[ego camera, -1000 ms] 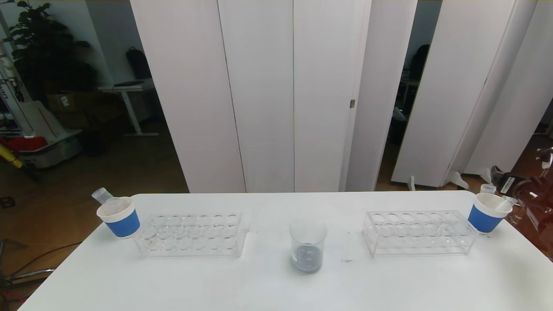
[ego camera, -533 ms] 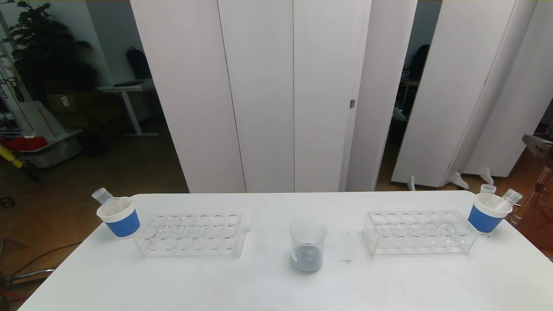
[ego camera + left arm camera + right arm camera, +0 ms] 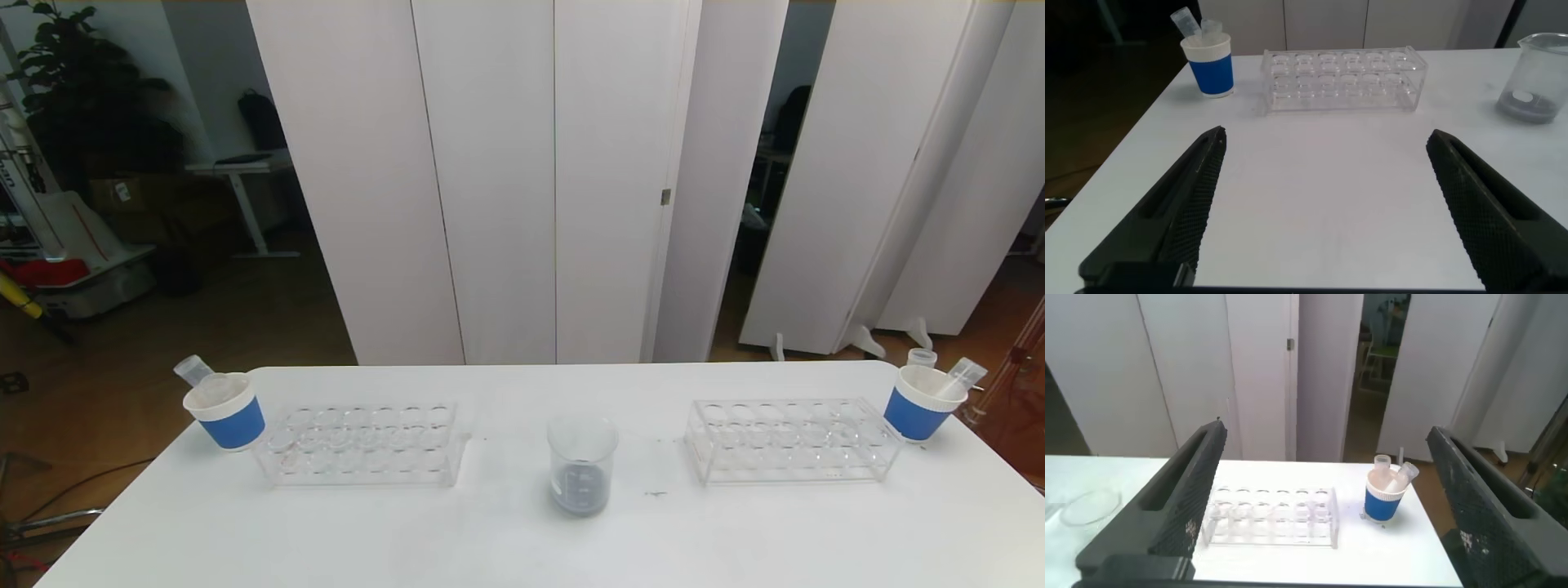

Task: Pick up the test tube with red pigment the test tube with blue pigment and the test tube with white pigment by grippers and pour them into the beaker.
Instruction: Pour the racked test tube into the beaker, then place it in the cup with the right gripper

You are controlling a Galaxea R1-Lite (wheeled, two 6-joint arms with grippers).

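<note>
The clear beaker (image 3: 581, 465) stands at the table's middle with a grey layer in its bottom; the left wrist view also catches the beaker (image 3: 1538, 77). Clear tubes (image 3: 193, 369) lean in the left cup (image 3: 224, 411), and more tubes (image 3: 963, 374) in the right cup (image 3: 922, 404). No red, blue or white pigment shows in any of them, so the three test tubes of the task cannot be picked out. My left gripper (image 3: 1326, 135) hangs open over bare tabletop. My right gripper (image 3: 1326, 429) is open, high up, short of the right rack. Neither shows in the head view.
Two clear tube racks lie on the white table: the left rack (image 3: 363, 445) beside the left cup, the right rack (image 3: 792, 441) beside the right cup. White panels stand behind the table's far edge. The right cup (image 3: 1385, 498) sits near the table's right corner.
A dark shape at the far right edge of the head view, beside the right cup, has drawn up and away out of sight. The rest stays as it was.
</note>
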